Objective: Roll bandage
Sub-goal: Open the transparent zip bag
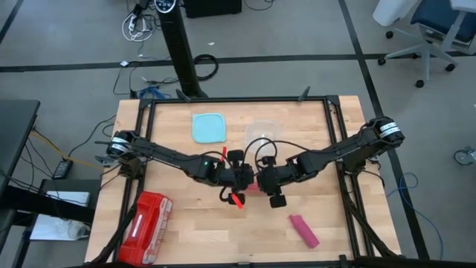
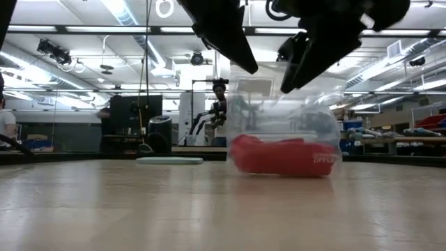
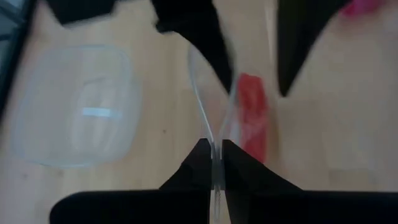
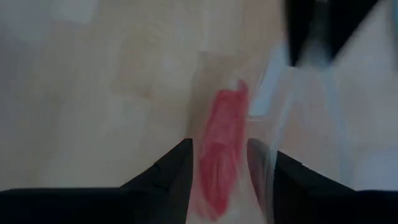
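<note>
The left pincer is clenched on the rim of a clear zipper bag held mid-worktop; the right pincer stands part open at the bag's upper edge, well above the red lump inside it; the bandage, a pink roll, lies well apart near the front edge. The thin film could slip free, dropping the bag; the right fingers may snag plastic instead.

Two dark, slim jointed arms, left arm and right arm; silver-ringed round joints at the shoulders, thin black cables looping over the wrists, black tapered wedge fingers, small green light on the left forearm
</note>
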Tool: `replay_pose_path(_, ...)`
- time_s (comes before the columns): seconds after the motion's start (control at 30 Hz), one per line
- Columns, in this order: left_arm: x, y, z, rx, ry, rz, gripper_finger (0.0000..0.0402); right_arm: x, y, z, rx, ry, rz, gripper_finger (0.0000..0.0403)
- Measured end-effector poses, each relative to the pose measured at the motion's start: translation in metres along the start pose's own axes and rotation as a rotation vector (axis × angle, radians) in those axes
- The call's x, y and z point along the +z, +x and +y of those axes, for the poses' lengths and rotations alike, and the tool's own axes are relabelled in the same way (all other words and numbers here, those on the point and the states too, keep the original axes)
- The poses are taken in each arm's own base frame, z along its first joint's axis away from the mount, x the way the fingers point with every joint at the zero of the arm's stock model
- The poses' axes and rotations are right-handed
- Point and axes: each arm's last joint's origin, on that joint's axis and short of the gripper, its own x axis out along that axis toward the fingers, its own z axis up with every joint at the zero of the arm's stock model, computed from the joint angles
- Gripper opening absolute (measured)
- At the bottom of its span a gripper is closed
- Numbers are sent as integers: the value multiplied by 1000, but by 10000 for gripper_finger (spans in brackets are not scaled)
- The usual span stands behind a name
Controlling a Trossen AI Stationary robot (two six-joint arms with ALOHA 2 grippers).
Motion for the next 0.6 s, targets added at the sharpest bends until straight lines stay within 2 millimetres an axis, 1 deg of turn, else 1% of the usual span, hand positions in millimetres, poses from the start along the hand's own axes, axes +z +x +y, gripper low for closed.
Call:
replay_pose_path(0.07,1,0,1,19,3,-5,21,3,-1,-1,42,-20,-7,150)
replay_pose_path(0.13,1,0,1,-11,20,-4,21,3,-2,2,46,-135,-15,150)
replay_pose_path(0.37,2,-3,-6,-262,74,-15,21,4,-6,24,34,-450,-62,150)
replay_pose_path(0.47,6,-11,-3,-352,93,-57,21,2,-8,37,-30,-580,-62,150)
replay_pose_path(0.6,11,-24,9,-410,97,-107,21,1,-11,45,-147,-670,-54,150)
